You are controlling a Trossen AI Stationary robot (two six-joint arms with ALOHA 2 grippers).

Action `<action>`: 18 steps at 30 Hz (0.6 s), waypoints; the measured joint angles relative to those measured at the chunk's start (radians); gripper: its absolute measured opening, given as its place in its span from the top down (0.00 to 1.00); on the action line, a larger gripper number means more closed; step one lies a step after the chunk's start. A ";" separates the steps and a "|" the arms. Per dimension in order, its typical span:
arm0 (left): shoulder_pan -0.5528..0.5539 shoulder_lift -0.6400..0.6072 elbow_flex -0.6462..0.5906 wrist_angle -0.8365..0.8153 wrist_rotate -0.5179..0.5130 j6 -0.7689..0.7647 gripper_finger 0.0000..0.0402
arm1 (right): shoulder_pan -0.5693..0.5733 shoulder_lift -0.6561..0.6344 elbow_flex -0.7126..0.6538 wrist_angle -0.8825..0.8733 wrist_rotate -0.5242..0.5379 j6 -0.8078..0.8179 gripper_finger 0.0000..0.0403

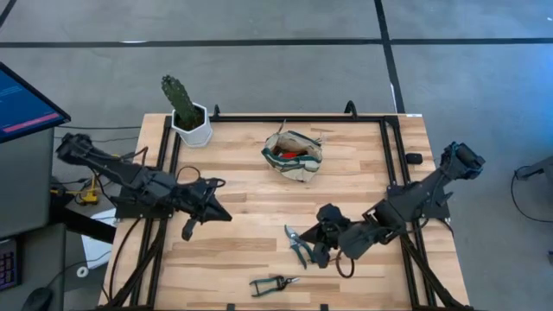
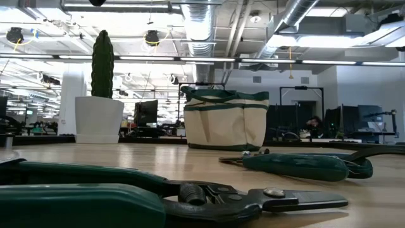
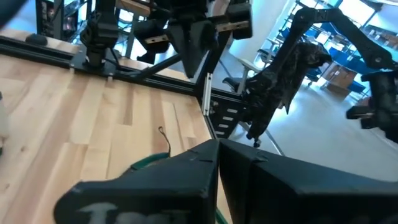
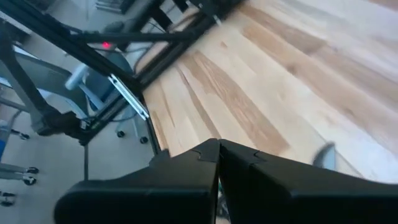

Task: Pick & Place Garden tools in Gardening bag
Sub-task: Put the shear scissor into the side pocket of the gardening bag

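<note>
Shears lie loose beside closed end effectors

Right end effector (image 1: 331, 226), fingers pressed together and holding nothing, hovers just beside green-handled shears (image 1: 299, 245) on the table (image 1: 251, 181). Second shears (image 1: 270, 283) lie near the front edge. Left end effector (image 1: 223, 216) is likewise closed, empty. Gardening bag (image 1: 293, 155) stands farther back. No writing is legible.

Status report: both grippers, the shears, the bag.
Left gripper shut, empty, left of centre. Right gripper shut, beside one pair of shears; second shears near front edge. Bag upright at back, nothing blocking.
</note>
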 joint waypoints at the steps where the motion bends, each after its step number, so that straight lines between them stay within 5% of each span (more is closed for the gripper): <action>1: -0.009 0.000 0.000 0.000 -0.008 -0.010 1.00 | 0.000 0.000 0.000 -0.030 0.000 0.021 1.00; 7: -0.058 0.000 0.000 0.000 -0.055 -0.045 1.00 | -0.001 0.000 0.000 -0.162 0.000 0.180 1.00; 18: -0.067 0.000 0.000 -0.003 -0.091 -0.046 1.00 | -0.016 0.000 0.062 -0.319 0.038 0.227 1.00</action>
